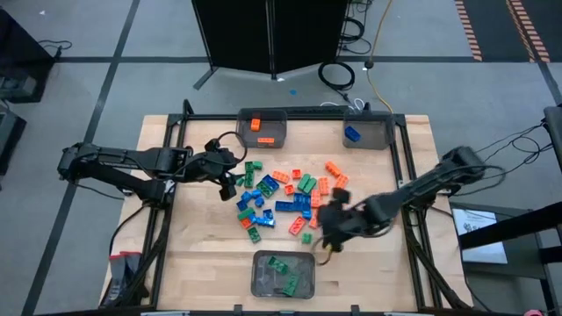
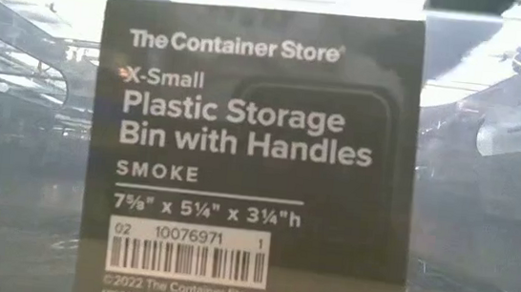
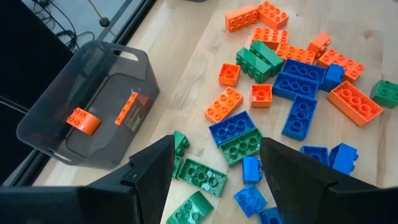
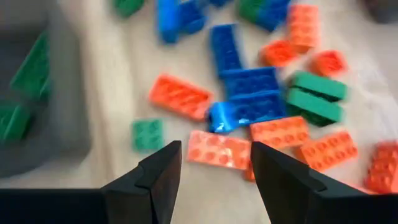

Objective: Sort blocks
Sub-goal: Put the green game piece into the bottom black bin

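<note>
The greatest risk is judged to lie in the crowded pile of blocks (image 1: 285, 197) spread across the middle of the high view, where orange, green and blue pieces lie touching or overlapping: a descent into that cluster could catch two bricks at once or push neighbours aside, and a brick of the wrong colour could be carried to a bin. The left gripper (image 3: 214, 165) is seen with its fingers apart and nothing between them, hovering at the pile's left edge over green and blue bricks that lie just beside one another, so a mixed grab is a fair concern there. The right gripper (image 4: 214, 168) is likewise seen parted and empty, above an orange brick (image 4: 219, 149) at the pile's lower right, close to the green bin (image 1: 283, 275) at the bottom centre; a small green brick (image 4: 147, 134) beside that bin could be nudged. The orange bin (image 1: 262, 128) and the blue bin (image 1: 366, 132) sit at the upper centre and upper right. The low view is wholly blocked by a bin label (image 2: 249, 164), so nothing at table height can be made out, and the right wrist view is blurred.
</note>
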Controlling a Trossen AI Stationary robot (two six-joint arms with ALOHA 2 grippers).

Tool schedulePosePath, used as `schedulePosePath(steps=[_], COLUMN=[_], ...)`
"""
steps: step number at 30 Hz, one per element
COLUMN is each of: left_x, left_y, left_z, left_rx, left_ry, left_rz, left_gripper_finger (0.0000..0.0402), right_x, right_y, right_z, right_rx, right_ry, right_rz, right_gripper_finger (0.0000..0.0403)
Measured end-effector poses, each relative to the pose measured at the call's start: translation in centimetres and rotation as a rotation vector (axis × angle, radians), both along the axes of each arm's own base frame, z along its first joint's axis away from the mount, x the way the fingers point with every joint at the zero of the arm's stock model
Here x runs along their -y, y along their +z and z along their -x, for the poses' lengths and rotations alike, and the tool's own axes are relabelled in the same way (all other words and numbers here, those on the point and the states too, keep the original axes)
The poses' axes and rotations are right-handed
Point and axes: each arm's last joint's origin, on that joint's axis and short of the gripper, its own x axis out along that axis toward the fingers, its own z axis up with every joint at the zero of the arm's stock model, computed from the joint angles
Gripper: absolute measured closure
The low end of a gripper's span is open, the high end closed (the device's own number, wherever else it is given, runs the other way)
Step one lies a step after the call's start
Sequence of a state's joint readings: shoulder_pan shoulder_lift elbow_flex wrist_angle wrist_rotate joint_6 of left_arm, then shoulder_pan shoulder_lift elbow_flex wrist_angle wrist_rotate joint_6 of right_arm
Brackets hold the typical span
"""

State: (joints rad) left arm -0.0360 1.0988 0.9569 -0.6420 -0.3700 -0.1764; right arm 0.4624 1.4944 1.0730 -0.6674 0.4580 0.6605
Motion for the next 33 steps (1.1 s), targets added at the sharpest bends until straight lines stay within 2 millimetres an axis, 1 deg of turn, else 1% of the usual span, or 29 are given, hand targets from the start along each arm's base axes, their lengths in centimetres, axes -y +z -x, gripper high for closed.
schedulePosePath(steps=[2,4,6,8,10,12,17,20,23,27,29,31,33], left_x=[0.0,0.0,0.0,0.0,0.0,0.0,0.0,0.0,0.0,0.0,0.0,0.0,0.0], left_y=[0.0,0.0,0.0,0.1,0.0,0.0,0.0,0.0,0.0,0.0,0.0,0.0,0.0], left_z=[0.0,0.0,0.0,-0.1,-0.1,0.0,0.0,0.0,0.0,0.0,0.0,0.0,0.0], left_rx=[0.001,0.007,0.008,0.012,0.015,0.016,0.016,0.016,0.016,0.021,0.024,0.024,0.024], left_ry=[0.000,0.001,0.002,0.008,0.018,0.019,0.019,0.020,0.021,0.035,0.040,0.040,0.040], left_rz=[0.000,0.001,0.002,0.008,0.018,0.019,0.019,0.019,0.018,0.028,0.033,0.034,0.034], left_gripper_finger=[0.0162,0.0162,0.0162,0.0162,0.0162,0.0162,0.0162,0.0162,0.0162,0.0162,0.0162,0.0162,0.0162], right_x=[0.1,0.0,-0.3,-0.5,-0.6,-0.6,-1.0,-1.2,-1.2,-0.9,-0.7,-0.7,-0.9], right_y=[-1.0,-2.9,-4.6,-5.6,-6.5,-7.8,-8.4,-8.4,-8.5,-8.8,-9.0,-9.4,-9.8], right_z=[1.9,3.0,2.9,2.3,1.7,1.7,1.2,1.0,1.1,1.1,1.0,0.9,0.5], right_rx=[0.131,0.221,0.315,0.379,0.371,0.320,0.304,0.309,0.292,0.275,0.272,0.260,0.273], right_ry=[-0.073,-0.092,-0.058,-0.017,-0.010,-0.006,0.047,0.091,0.105,0.081,0.069,0.075,0.094], right_rz=[-0.047,-0.112,-0.180,-0.200,-0.196,-0.173,-0.196,-0.197,-0.204,-0.169,-0.159,-0.151,-0.146], right_gripper_finger=[0.0215,0.0213,0.0211,0.0208,0.0207,0.0207,0.0206,0.0196,0.0165,0.0112,0.0091,0.0080,0.0076])
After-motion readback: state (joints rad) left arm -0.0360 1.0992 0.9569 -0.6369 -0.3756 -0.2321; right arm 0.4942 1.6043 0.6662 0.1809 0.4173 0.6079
